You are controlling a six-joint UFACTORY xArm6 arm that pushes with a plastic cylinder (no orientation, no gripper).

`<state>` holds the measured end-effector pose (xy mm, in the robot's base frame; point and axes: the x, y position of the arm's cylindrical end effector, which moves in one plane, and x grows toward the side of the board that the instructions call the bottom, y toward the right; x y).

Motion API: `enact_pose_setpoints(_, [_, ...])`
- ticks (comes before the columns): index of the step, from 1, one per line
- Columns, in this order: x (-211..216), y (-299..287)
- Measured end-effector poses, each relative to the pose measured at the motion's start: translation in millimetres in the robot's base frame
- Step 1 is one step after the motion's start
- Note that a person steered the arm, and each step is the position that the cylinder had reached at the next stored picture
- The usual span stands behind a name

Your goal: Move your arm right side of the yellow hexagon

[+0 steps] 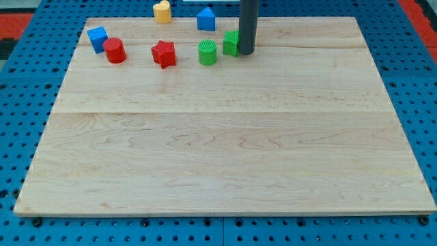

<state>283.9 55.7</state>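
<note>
Rod descending from the top edge, dark and straight, ending in my tip (246, 52) on the far part of the table (225, 150), a little right of centre. No gripper fitted, so nothing released, clenched or grasped. Tip touching or just beside the right side of a green block (231, 42), shape partly hidden behind the rod. Green cylinder (207, 52) just left of that block. Red star (164, 53) further left, then red cylinder (115, 50), then blue cube (97, 37) near the far left corner. Blue block with a peaked top (205, 18) at the far edge, left of the rod. Yellow heart (162, 11), not the task's piece, at the far edge further left, well apart from the tip; the task's hexagon not clearly made out. Blue pegboard (416, 75) surrounding the table.
</note>
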Motion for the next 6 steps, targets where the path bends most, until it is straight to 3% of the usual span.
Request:
enact_pose_setpoints(2, [-17, 87])
enact_pose_setpoints(4, [-48, 38])
enact_pose_setpoints(5, [-8, 102])
enact_pose_setpoints(6, [58, 60])
